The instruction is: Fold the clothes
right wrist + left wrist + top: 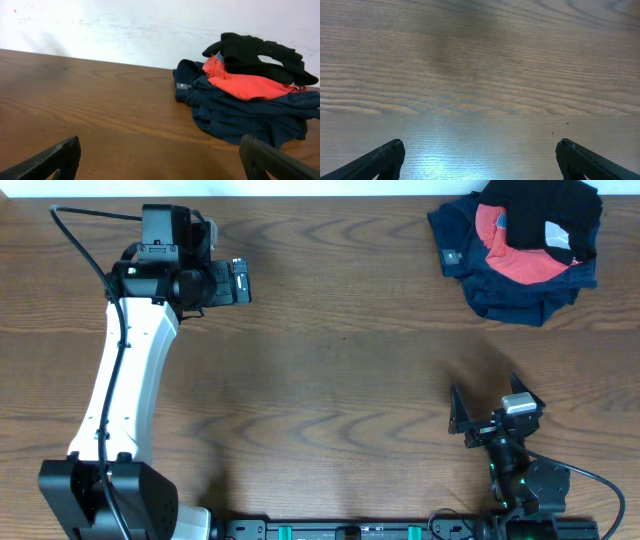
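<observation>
The black garment [545,210] lies crumpled on top of a pile at the table's far right corner. It also shows in the right wrist view [260,52], upper right. I cannot see its tag. My left gripper [241,281] is open and empty at the far left, over bare wood [480,150], far from the pile. My right gripper [487,398] is open and empty near the front right edge. It faces the pile from a distance [160,145].
Under the black garment lie a red shirt [520,258] [245,82] and a navy blue garment [500,285] [240,112]. A white wall [125,25] stands behind the table's far edge. The brown wooden table [340,380] spreads between the arms.
</observation>
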